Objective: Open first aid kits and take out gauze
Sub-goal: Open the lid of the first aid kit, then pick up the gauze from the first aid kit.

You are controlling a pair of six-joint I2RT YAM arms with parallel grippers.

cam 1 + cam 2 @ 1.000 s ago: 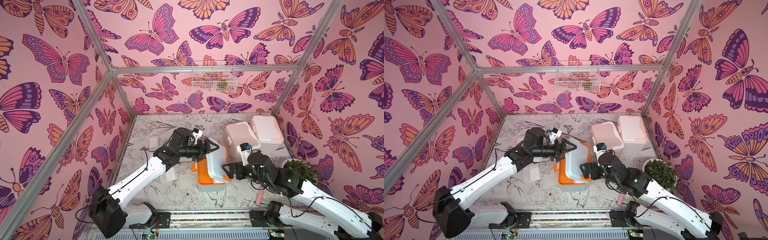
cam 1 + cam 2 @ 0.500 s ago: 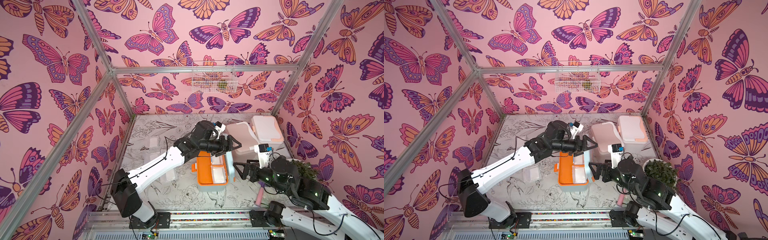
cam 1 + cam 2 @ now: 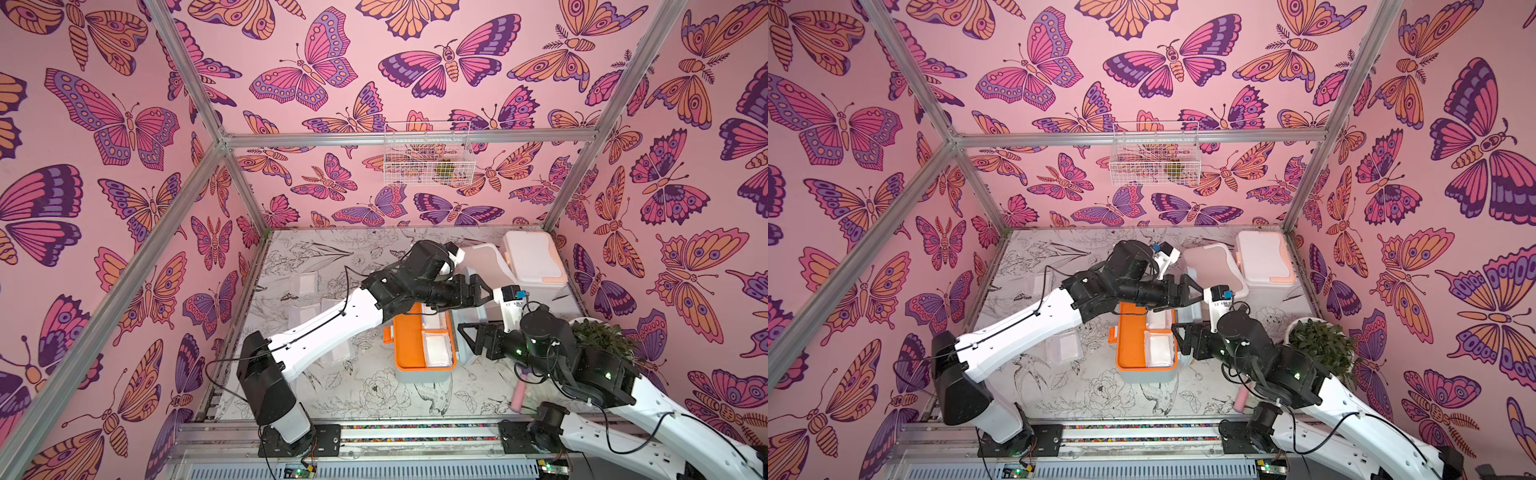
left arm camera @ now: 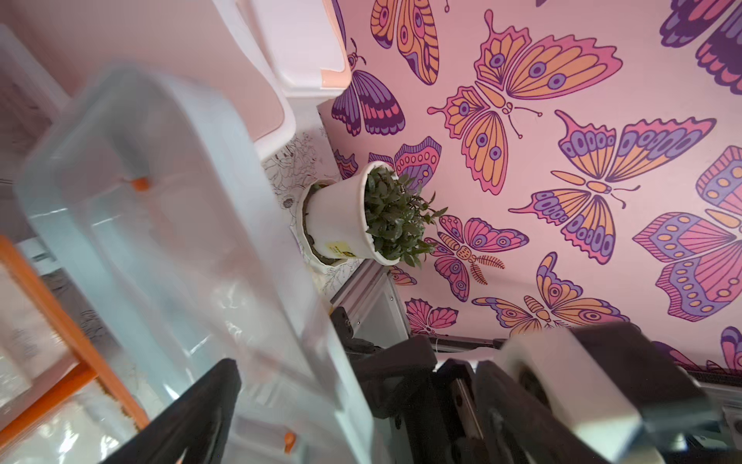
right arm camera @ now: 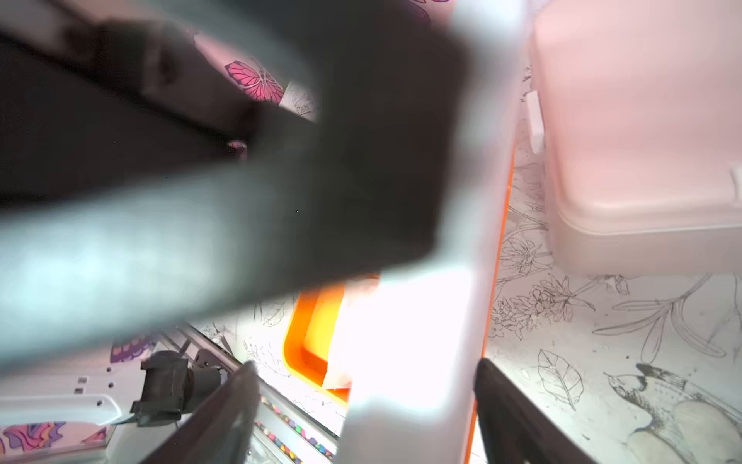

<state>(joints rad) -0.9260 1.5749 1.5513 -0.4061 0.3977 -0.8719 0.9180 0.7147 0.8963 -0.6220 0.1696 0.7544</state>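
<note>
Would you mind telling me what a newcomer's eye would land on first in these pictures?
The bright butterfly wallpaper covering the enclosure walls grabs attention first. Next comes the light blue kit in the middle of the table, open, its vivid orange tray holding white gauze packets, with the left arm and right arm poised at its right side. A potted plant sits at the table's right edge.

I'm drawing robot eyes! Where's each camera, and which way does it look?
Top views: high in front, looking down; both arms, left claw, right claw.
Left wrist: on left arm, facing blue first aid kit's lid, potted plant; a finger shows.
Right wrist: on right arm, facing lid's edge; both fingers show.
Wrists share: pink kit.
</note>
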